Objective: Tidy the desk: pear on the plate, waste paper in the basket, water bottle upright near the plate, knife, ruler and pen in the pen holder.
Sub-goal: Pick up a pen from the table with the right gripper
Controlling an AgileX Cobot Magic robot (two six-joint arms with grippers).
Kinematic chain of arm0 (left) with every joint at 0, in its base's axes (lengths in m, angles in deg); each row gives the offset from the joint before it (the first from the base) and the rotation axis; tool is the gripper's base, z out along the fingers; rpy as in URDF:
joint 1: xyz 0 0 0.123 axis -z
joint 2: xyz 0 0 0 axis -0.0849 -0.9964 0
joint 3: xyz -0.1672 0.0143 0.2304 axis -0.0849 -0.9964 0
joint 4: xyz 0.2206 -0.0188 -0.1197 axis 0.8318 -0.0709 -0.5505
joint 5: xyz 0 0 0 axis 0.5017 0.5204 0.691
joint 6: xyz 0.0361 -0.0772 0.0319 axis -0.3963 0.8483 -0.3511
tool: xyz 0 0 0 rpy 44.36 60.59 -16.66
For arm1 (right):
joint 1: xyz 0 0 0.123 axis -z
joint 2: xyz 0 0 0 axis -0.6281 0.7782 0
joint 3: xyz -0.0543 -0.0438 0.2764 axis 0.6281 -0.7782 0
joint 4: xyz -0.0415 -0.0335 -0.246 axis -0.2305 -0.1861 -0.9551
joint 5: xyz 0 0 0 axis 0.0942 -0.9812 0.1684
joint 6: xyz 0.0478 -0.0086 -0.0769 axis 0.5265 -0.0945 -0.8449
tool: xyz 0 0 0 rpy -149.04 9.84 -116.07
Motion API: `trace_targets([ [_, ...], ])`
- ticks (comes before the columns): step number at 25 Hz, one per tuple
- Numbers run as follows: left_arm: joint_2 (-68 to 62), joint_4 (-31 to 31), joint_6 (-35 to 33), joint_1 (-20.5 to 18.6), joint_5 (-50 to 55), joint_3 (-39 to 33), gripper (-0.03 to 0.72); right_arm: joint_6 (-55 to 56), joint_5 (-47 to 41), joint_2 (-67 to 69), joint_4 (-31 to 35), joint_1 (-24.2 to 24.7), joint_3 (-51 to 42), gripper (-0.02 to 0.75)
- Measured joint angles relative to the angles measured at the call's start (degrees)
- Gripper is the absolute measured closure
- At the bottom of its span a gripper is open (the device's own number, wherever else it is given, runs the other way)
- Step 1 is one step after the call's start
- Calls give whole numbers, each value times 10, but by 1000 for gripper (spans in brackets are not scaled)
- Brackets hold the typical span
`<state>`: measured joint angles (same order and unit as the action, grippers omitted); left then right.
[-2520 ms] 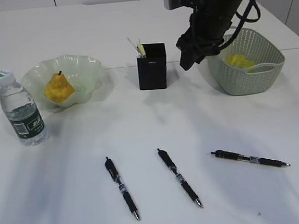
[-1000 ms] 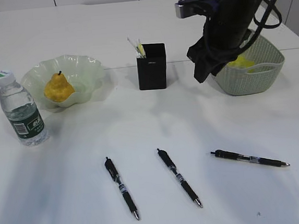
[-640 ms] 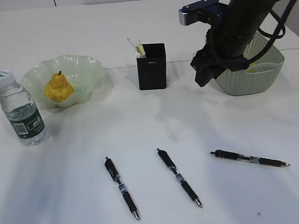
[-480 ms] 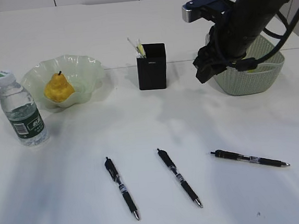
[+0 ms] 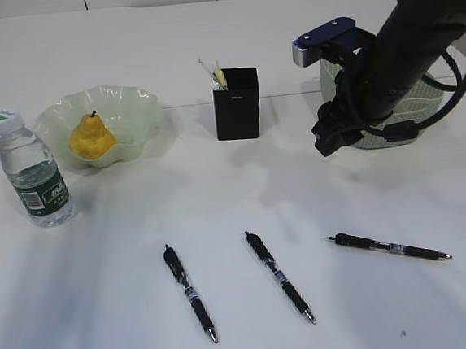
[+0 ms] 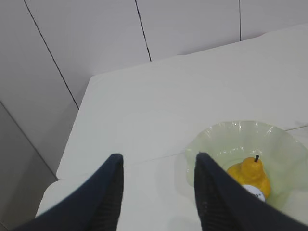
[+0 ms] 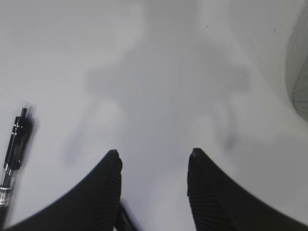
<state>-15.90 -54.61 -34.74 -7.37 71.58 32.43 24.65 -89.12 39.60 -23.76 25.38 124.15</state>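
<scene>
Exterior view: the right pincer (image 5: 329, 141) has come down and to the right from left of the sage-green woven-pattern plastic basket (image 5: 420, 111) and now hangs lower, in front of the basket's left side and over the white table (image 5: 235, 199). I read that as the waste-paper drop being done and the arm still being by the basket. The paper itself is hidden behind the arm now. The lumpy yellow pear (image 5: 90, 137) sits in the pale green wavy-rimmed glass plate (image 5: 121, 103). The clear plastic water bottle with white cap and dark green label (image 5: 33, 171) stands upright just beside the plate. The matte black square pen holder (image 5: 236, 103) has a few pale sticks poking out; cannot tell if ruler or knife. Three black click pens lie flat near the front: left pen (image 5: 189, 293), middle pen (image 5: 280, 277), right pen (image 5: 389, 247), well apart. Right pen is nearest the arm; nothing blocks it. The basket and holder flank the return path.

Left wrist view: left pincer (image 6: 158, 185) is wide apart, empty, held high off to the near left of the plate with the pear (image 6: 248, 170) ahead to the right.

Right wrist view: right pincer (image 7: 153, 180) is wide apart, holding nothing, over bare table; one black pen (image 7: 13, 154) lies at the left edge, blurred; the basket wall (image 7: 299, 77) is at the right edge.
</scene>
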Motion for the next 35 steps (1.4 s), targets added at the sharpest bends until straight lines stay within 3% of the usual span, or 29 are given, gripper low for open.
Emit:
trace_targets([
  [10,0,0,0,0,-12,0,347,81,-34,0,-3,0,-19,399],
  [18,0,0,0,0,-19,0,347,127,-99,0,-66,0,-19,399],
  [35,0,0,0,0,-29,0,347,48,-111,-10,-100,0,-31,399],
])
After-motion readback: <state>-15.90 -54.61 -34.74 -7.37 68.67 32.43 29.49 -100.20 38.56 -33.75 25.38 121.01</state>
